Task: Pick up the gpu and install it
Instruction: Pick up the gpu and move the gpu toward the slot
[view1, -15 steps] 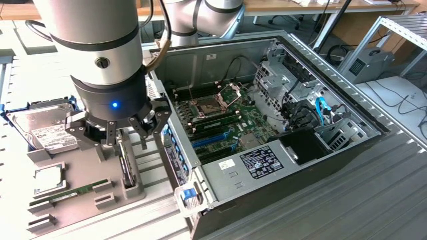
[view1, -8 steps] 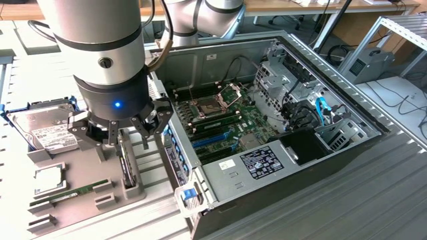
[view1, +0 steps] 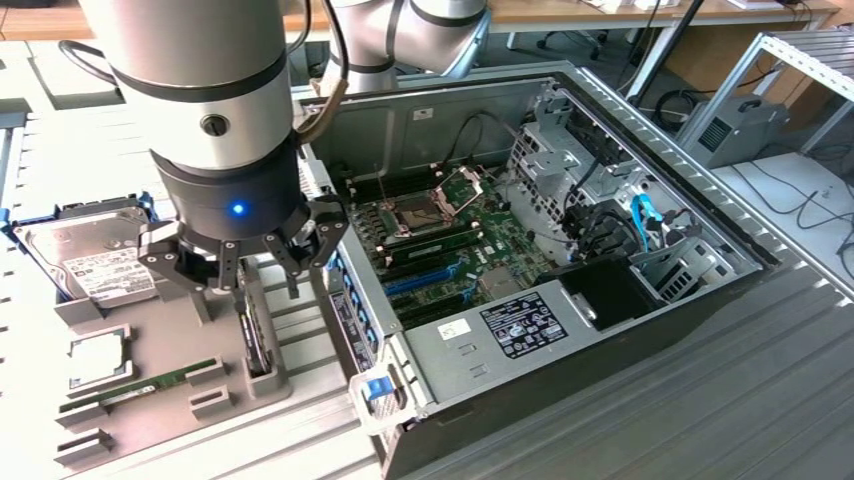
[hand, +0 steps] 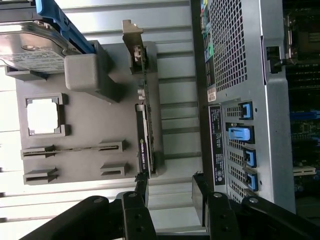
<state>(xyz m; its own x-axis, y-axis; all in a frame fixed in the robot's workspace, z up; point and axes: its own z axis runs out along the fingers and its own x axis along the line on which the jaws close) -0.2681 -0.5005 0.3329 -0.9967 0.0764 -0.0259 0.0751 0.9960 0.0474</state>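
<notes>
One hand (view1: 254, 282), fingers apart and holding nothing, I see at left centre of the exterior view, just above the gpu (view1: 254, 345) standing edgewise in the grey fixture (view1: 171, 338).

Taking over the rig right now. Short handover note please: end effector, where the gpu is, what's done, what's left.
End effector: open, holding nothing, low over the grey fixture tray.
Thin dark gpu card with silver end bracket: standing on edge in its tray slot, right below the end effector, not gripped.
Done: end effector positioned over the card.
Left: grasp, lift, and seating it in the open silver-and-black computer case.
</notes>
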